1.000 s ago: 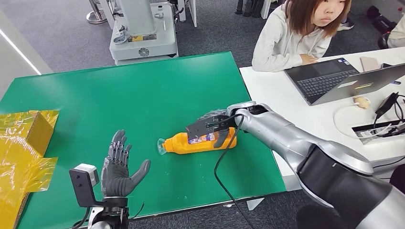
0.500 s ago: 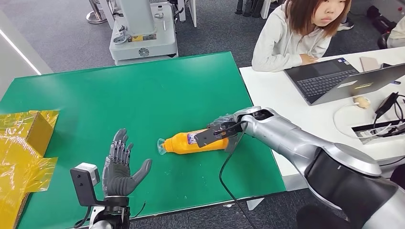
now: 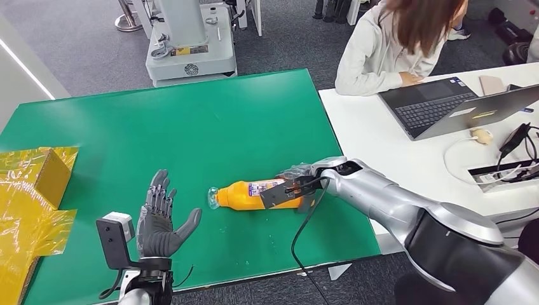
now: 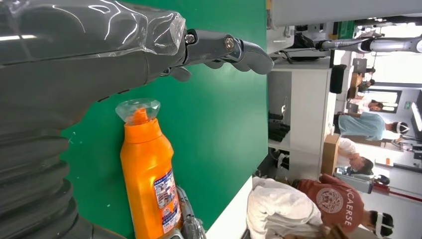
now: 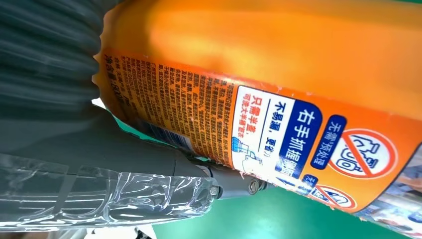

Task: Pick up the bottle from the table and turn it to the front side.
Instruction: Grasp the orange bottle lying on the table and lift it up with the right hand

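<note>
An orange bottle (image 3: 245, 196) with a clear cap lies on its side on the green table (image 3: 191, 121), cap pointing left. My right hand (image 3: 293, 187) grips its base end, fingers wrapped over the labelled part. In the right wrist view the bottle's printed label (image 5: 298, 114) sits close against the right hand (image 5: 74, 164), with a finger under it. My left hand (image 3: 162, 222) is held with fingers spread, left of the cap and apart from it. In the left wrist view the bottle (image 4: 149, 174) lies beyond the left hand (image 4: 74, 74).
A yellow box in crinkled wrap (image 3: 38, 171) sits at the table's left edge. A white desk (image 3: 381, 133) with a laptop (image 3: 445, 105) and cables adjoins on the right, where a person (image 3: 388, 44) sits. A grey machine base (image 3: 191, 51) stands beyond the table.
My right hand has drawn the bottle a little toward the front edge and left, and its label now faces more upward. The left hand stayed put. The person lowered their head.
</note>
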Controlling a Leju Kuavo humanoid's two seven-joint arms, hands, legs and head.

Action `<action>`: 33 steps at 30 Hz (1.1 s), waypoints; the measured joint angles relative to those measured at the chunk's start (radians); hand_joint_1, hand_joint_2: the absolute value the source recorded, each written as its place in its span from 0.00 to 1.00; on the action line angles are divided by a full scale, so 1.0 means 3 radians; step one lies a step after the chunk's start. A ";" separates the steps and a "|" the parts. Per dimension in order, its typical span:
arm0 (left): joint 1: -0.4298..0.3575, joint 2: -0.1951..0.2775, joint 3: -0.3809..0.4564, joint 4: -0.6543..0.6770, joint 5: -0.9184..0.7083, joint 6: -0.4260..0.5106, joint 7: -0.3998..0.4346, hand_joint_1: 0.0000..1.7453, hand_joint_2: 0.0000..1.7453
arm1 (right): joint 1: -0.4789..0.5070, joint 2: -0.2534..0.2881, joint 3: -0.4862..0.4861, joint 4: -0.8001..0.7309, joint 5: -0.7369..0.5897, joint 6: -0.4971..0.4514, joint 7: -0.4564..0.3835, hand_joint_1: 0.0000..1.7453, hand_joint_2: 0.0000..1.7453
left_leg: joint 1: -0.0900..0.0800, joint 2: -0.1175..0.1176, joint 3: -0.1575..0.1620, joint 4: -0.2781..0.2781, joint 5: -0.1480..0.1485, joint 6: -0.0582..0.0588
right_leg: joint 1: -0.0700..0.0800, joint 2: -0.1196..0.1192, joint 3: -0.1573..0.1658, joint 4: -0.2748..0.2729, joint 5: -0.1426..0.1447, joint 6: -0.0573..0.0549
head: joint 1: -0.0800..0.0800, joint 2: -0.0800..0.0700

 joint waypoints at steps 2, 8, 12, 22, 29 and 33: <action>0.0001 0.0000 0.0000 0.0006 0.0000 0.0013 0.0000 0.00 1.00 | 0.0011 0.0000 -0.0004 -0.0001 0.0013 -0.0034 -0.0009 0.81 1.00 | 0.0000 0.0000 0.0000 0.0000 0.0000 0.0000 | 0.0000 0.0000 0.0000 0.0000 0.0000 0.0000 | 0.0000 0.0000; 0.0049 0.0005 0.0000 0.0008 0.0006 0.0027 0.0001 0.00 1.00 | 0.0031 0.0000 -0.0030 0.0000 0.0167 -0.0222 -0.0022 0.99 1.00 | 0.0000 0.0000 0.0000 0.0000 0.0000 0.0000 | 0.0000 0.0000 0.0001 0.0000 0.0000 0.0000 | 0.0000 0.0000; 0.0069 0.0000 0.0000 0.0005 0.0004 0.0030 0.0003 0.00 1.00 | 0.0038 0.0002 -0.0032 0.0001 0.0200 -0.0278 -0.0025 1.00 1.00 | 0.0000 0.0000 0.0000 0.0000 0.0000 0.0000 | 0.0000 -0.0001 0.0002 0.0001 0.0000 0.0000 | 0.0000 0.0000; 0.0233 -0.0018 0.0000 -0.0112 -0.0036 0.0033 0.0022 0.00 1.00 | 0.0188 -0.0062 -0.0149 -0.0072 0.0190 -0.0584 -0.0097 1.00 1.00 | 0.0000 0.0000 0.0001 0.0000 0.0000 0.0000 | 0.0000 -0.0001 0.0002 -0.0001 0.0000 0.0000 | 0.0000 0.0000; 0.0276 -0.0018 0.0000 -0.0144 -0.0071 0.0028 0.0022 0.00 1.00 | 0.0321 -0.0127 -0.0301 -0.0189 0.0026 -0.0606 -0.0176 1.00 1.00 | 0.0000 0.0000 0.0001 0.0000 0.0000 0.0000 | 0.0000 -0.0001 0.0002 0.0000 0.0000 0.0000 | 0.0000 0.0000; 0.0303 -0.0019 0.0000 -0.0185 -0.0242 0.0180 -0.0010 0.00 1.00 | 0.0548 -0.0156 -0.0564 -0.0337 -0.0713 -0.0393 -0.0361 1.00 1.00 | 0.0001 -0.0001 0.0001 0.0000 0.0000 0.0000 | 0.0000 -0.0001 0.0001 -0.0001 0.0000 0.0000 | 0.0000 0.0000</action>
